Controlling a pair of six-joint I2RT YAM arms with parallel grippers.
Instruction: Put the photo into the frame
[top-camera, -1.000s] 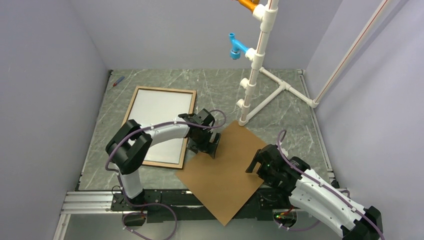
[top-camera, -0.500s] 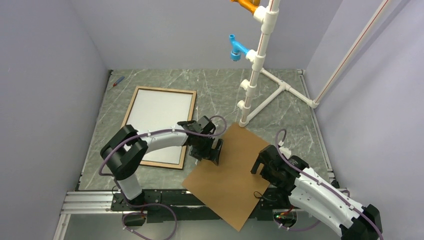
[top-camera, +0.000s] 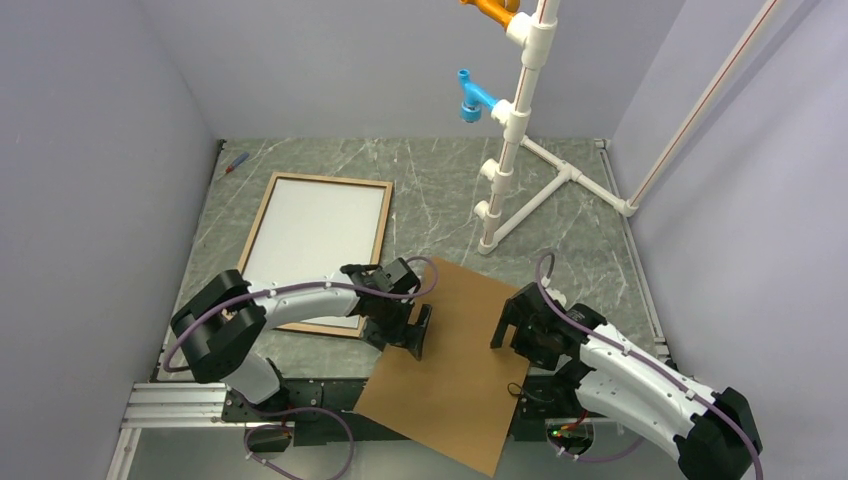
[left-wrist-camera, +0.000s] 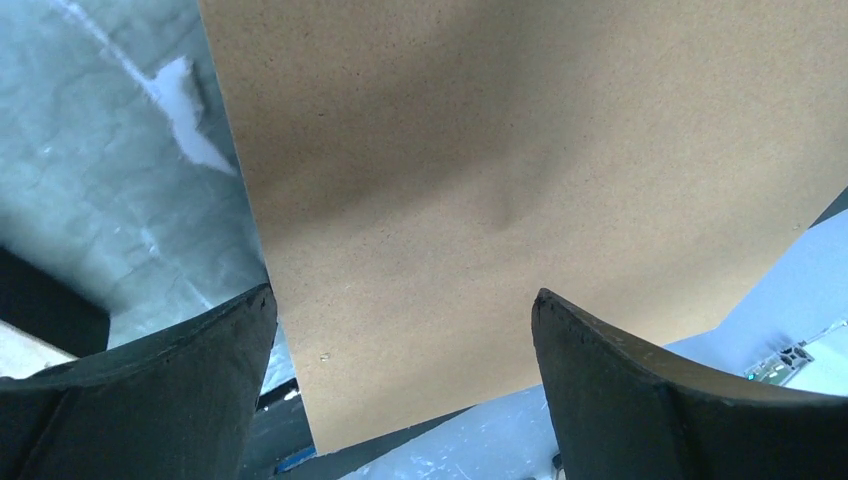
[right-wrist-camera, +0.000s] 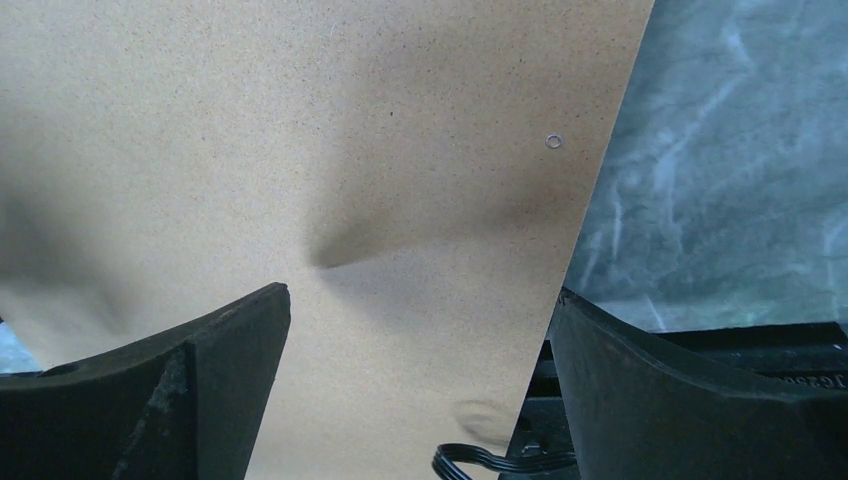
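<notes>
1. Plainly, the task's things sit at the left and near middle of the grey-green marbled bench (top-camera: 440, 180). The thin, light-brown wooden rectangular frame (top-camera: 333, 180) lies flat there. Its opening is filled by a plain white rectangle that we take for the photo (top-camera: 315, 235) lying print-down, though no printed side shows.
2. A plain brown rectangular backing board (top-camera: 455, 370) lies skewed at the near middle. It sits beside the frame rather than on it, and its near corner hangs past the bench edge.
3. The left claw (top-camera: 412, 335) sits at the board's left edge, jaws wide apart and nothing between them. In its wrist view that edge runs between the black fingers of the left claw (left-wrist-camera: 402, 298); we cannot tell whether they touch the board.
4. The right claw (top-camera: 508, 325) is likewise spread and empty over the board's right edge, which also shows between its fingers in its wrist view (right-wrist-camera: 420, 298).
5. We judge that the arms flank the board so as to work it from both sides. The overhang would leave room for a finger beneath.
6. The board probably goes over the white sheet next, which calls for squaring it to the rails. So thin and wide a panel could flex or slip.
</notes>
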